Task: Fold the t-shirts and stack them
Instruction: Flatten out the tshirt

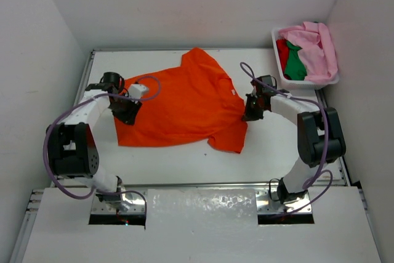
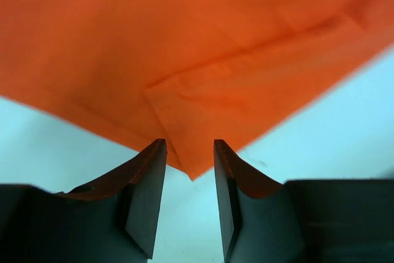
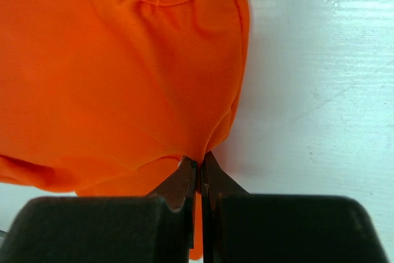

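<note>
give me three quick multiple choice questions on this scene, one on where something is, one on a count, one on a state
1. Where does the white basket sit?
A) far right corner of the table
B) near left corner
C) between the arm bases

2. How many shirts show in it?
A) one
B) three
C) five

3. The right end effector is:
A) open above the basket
B) shut on the orange t-shirt
C) open and empty

Answers:
1 A, it sits at the upper right of the top view.
2 B, a pink shirt, a green shirt and a red shirt.
3 B, its tips pinch the shirt's edge.
</note>
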You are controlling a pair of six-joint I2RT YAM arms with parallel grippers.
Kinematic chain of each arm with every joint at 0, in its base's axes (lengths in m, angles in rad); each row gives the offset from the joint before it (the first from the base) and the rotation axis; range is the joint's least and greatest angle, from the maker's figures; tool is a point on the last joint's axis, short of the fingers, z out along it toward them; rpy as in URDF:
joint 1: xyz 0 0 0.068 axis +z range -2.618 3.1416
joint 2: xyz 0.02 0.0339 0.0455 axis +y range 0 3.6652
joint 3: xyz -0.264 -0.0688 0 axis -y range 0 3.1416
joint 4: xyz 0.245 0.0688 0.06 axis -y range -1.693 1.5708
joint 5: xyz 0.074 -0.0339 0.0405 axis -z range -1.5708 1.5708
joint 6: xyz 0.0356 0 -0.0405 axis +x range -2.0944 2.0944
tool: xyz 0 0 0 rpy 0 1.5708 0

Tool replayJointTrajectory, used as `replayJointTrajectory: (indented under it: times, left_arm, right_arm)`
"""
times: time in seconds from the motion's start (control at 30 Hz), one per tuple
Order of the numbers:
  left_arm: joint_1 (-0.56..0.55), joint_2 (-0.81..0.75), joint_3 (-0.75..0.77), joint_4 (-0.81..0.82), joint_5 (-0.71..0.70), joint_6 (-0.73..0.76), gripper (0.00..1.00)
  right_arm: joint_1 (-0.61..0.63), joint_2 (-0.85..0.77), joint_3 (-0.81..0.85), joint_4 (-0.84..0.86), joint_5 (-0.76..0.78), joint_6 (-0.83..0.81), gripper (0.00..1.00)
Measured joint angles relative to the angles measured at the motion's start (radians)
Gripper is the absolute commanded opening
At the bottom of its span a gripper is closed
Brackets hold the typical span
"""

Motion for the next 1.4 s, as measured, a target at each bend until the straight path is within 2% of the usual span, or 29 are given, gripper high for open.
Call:
replayJointTrajectory:
  times: [0.13, 0.27, 0.4, 0.53, 0.83, 1.03, 1.07, 1.23, 1.3, 1.33, 1.4]
  left_arm:
    - [0.000, -0.011, 0.000, -0.164, 0.086, 0.166, 0.35]
    - [0.000, -0.028, 0.000, -0.176, 0.053, 0.203, 0.35]
    - [0.000, -0.021, -0.014, -0.064, -0.035, 0.130, 0.33]
    - [0.000, 0.036, -0.014, 0.029, -0.045, 0.052, 0.33]
    - [0.001, 0.199, -0.014, 0.101, -0.065, -0.070, 0.28]
    - [0.001, 0.218, -0.015, 0.105, -0.030, -0.105, 0.19]
    - [0.001, 0.218, -0.016, 0.107, -0.029, -0.106, 0.14]
    - [0.001, 0.218, -0.029, 0.109, -0.030, -0.112, 0.00]
    - [0.001, 0.217, -0.029, 0.106, -0.033, -0.110, 0.01]
    - [0.001, 0.217, -0.029, 0.106, -0.037, -0.109, 0.14]
    - [0.001, 0.217, -0.029, 0.106, -0.056, -0.107, 0.28]
  right_arm:
    - [0.000, 0.039, 0.026, -0.014, -0.016, -0.013, 0.00]
    - [0.000, 0.043, 0.046, -0.013, -0.027, -0.021, 0.00]
    - [0.000, 0.045, 0.047, -0.010, -0.039, -0.024, 0.00]
    - [0.000, 0.045, 0.046, -0.007, -0.040, -0.026, 0.00]
    - [0.000, 0.045, 0.025, -0.004, -0.039, -0.028, 0.00]
    - [0.000, 0.045, 0.015, 0.003, -0.039, -0.027, 0.00]
    - [0.000, 0.045, 0.014, 0.002, -0.039, -0.027, 0.00]
    - [0.000, 0.045, 0.014, 0.003, -0.039, -0.027, 0.00]
    - [0.000, 0.045, 0.014, 0.002, -0.039, -0.027, 0.00]
    - [0.000, 0.045, 0.014, 0.002, -0.039, -0.028, 0.00]
    - [0.000, 0.045, 0.014, 0.002, -0.039, -0.029, 0.00]
